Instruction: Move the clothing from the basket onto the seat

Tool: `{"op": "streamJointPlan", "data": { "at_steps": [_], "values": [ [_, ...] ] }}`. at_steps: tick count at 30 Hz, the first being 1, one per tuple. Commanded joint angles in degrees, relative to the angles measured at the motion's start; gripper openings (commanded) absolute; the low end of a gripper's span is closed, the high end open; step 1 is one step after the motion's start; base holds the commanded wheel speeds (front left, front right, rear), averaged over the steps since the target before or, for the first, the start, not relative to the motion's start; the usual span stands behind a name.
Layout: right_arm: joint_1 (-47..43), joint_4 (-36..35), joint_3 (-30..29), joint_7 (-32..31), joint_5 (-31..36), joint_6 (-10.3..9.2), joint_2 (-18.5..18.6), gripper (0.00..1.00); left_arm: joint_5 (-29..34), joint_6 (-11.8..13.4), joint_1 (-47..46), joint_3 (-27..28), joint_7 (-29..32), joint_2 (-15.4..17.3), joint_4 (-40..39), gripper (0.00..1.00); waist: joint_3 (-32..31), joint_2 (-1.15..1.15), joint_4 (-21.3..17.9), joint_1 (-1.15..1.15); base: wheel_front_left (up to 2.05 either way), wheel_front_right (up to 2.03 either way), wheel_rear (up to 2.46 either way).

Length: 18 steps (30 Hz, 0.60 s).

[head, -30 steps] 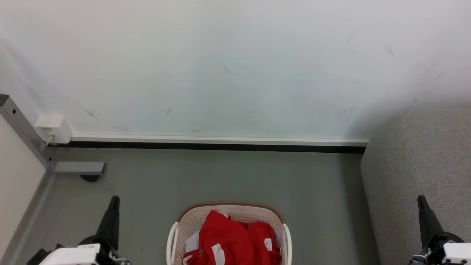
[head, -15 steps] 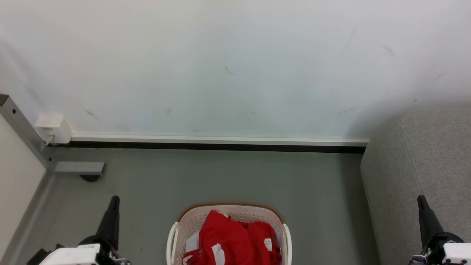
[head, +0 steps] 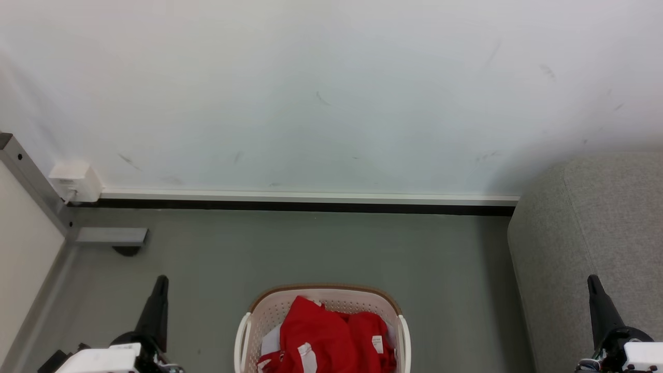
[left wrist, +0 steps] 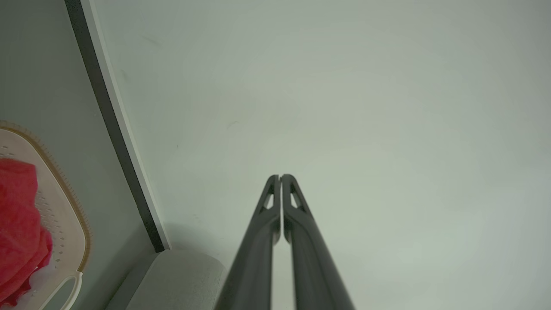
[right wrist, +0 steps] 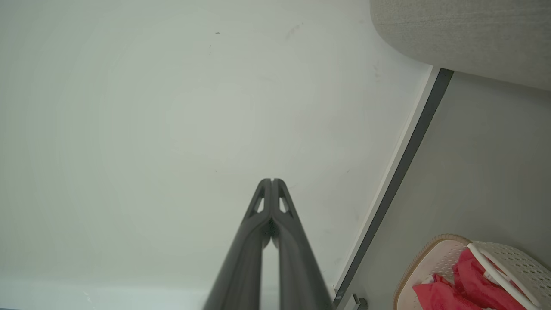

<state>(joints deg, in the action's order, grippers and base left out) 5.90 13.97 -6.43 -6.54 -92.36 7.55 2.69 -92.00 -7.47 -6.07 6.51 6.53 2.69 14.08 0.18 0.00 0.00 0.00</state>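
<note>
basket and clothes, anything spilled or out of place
Nothing stands out: the red clothing is heaped inside the basket, none on the visible floor, and the basket sits upright. Faint scuffs mark the wall.

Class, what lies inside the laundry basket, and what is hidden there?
Inside the basket lies red clothing with white trim and a tag, beside a pale sheet edge. The heap covers the basket's floor and anything beneath it.

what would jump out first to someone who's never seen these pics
The bright red clothing heaped in the cream basket at the bottom centre of the head view stands out against the grey floor. Next comes the big grey seat at the right, beside the pale wall. The left hand and right hand flank the basket, both shut on nothing.
</note>
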Motion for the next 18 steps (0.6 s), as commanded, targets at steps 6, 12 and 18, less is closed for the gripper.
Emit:
{"op": "streamJointPlan", "data": {
  "at_steps": [6,12,18],
  "values": [
    [0.78,0.16,-0.18,-0.14,-0.12,-0.13,0.4,0.0,-0.8,-0.13,-0.38,0.12,0.17,0.4,-0.15,0.0,0.0,0.0,0.0,0.0,0.0,0.0,0.0],
    [0.78,0.16,-0.18,-0.14,-0.12,-0.13,0.4,0.0,-0.8,-0.13,-0.38,0.12,0.17,0.4,-0.15,0.0,0.0,0.0,0.0,0.0,0.0,0.0,0.0],
    [0.78,0.16,-0.18,-0.14,-0.12,-0.13,0.4,0.0,-0.8,-0.13,-0.38,0.12,0.17,0.4,-0.15,0.0,0.0,0.0,0.0,0.0,0.0,0.0,0.0]
  ]
}}
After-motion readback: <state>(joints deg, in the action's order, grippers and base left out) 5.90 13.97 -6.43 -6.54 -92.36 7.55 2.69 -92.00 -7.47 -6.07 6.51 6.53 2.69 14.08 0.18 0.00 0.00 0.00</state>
